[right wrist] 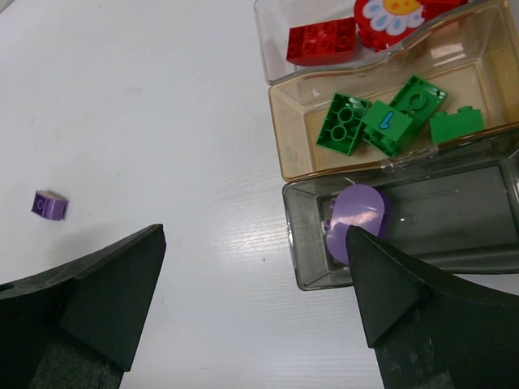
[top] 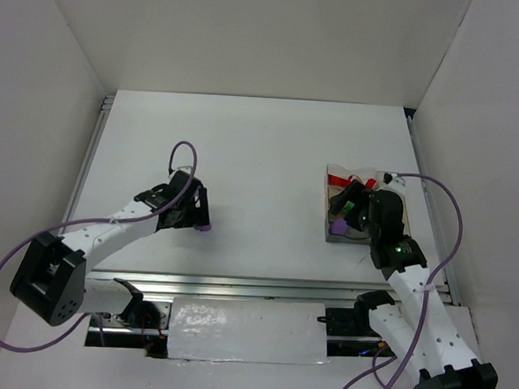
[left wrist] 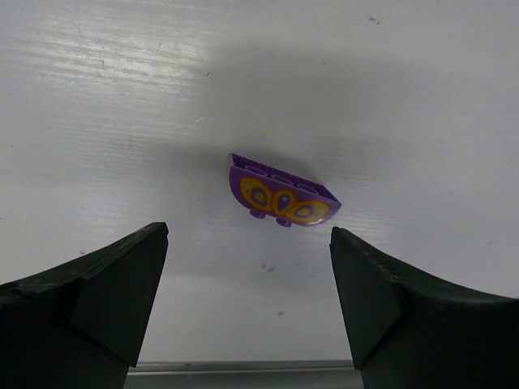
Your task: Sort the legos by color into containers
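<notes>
White walls close in a white worktop (top: 271,151) that carries the containers (right wrist: 293,267), three clear bins joined side by side. Sorting looks nearly done.

- **Far bin** (right wrist: 274,49): holds red bricks (right wrist: 320,40) and a red round piece with a white flower print (right wrist: 389,12).
- **Middle bin** (right wrist: 300,158): holds several green bricks (right wrist: 389,121).
- **Near bin** (right wrist: 454,219): holds one rounded purple piece (right wrist: 357,217) at its left end.

No colours are mixed, as far as the wrist view shows.

One stray is visible: a purple curved brick (left wrist: 280,198) with a yellow pattern, lying on the worktop well to the left of the containers. I judge that it belongs in the near bin. The left hand (left wrist: 247,235) is poised at it with fingers wide apart, and the brick sits between them, untouched. The right hand (right wrist: 255,235) hangs at the containers' left edge, fingers apart and holding nothing. No yellow bricks show anywhere.
</notes>
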